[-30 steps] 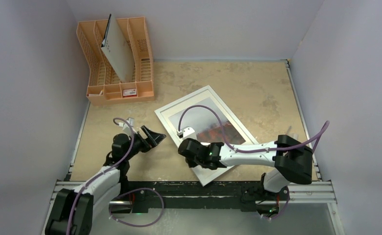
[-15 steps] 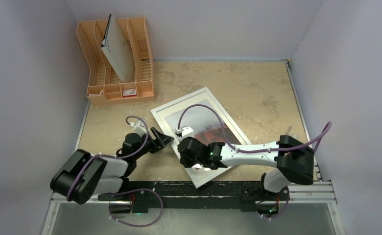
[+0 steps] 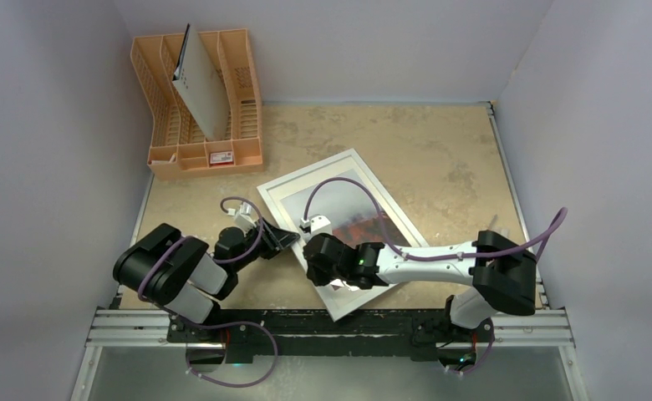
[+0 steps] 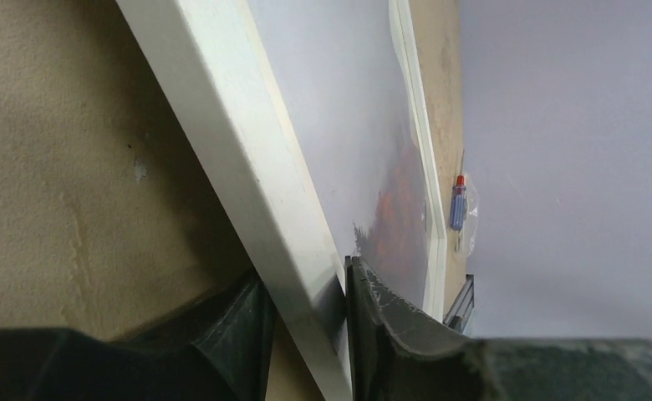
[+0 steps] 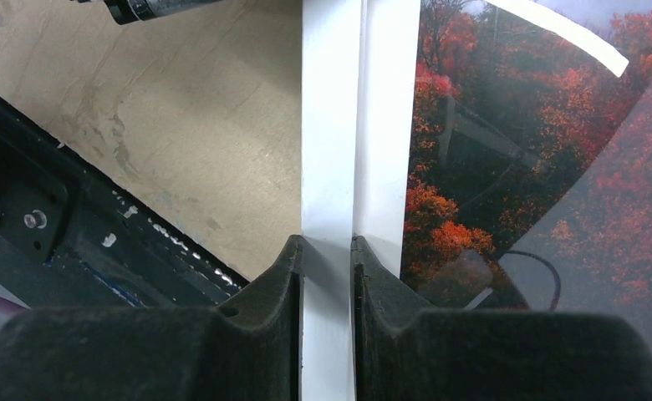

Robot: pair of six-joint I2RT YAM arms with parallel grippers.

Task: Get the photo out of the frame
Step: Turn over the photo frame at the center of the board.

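The left arm has moved toward the frame since a second ago and its left gripper (image 3: 279, 241), then wide apart and short of the frame (image 3: 299, 177), now pinches the frame's near-left edge. The frame itself has slid a little to the left. It lies flat and askew on the mottled tan table (image 3: 440, 159), the photo (image 3: 360, 227) still inside under glossy glazing. The wrist view shows the left gripper (image 4: 306, 288) with one black finger on each side of the smooth white moulding (image 4: 256, 167). The right gripper (image 5: 327, 251) is narrowed onto the near rim in the same way, beside the photo's (image 5: 515, 167) red-orange foliage. No writing can be read: a small red-and-white label (image 3: 220, 156) on the slotted orange plastic rack (image 3: 243, 83) is too small. The rack holds a leaning grey-white board with small holes (image 3: 199, 83).
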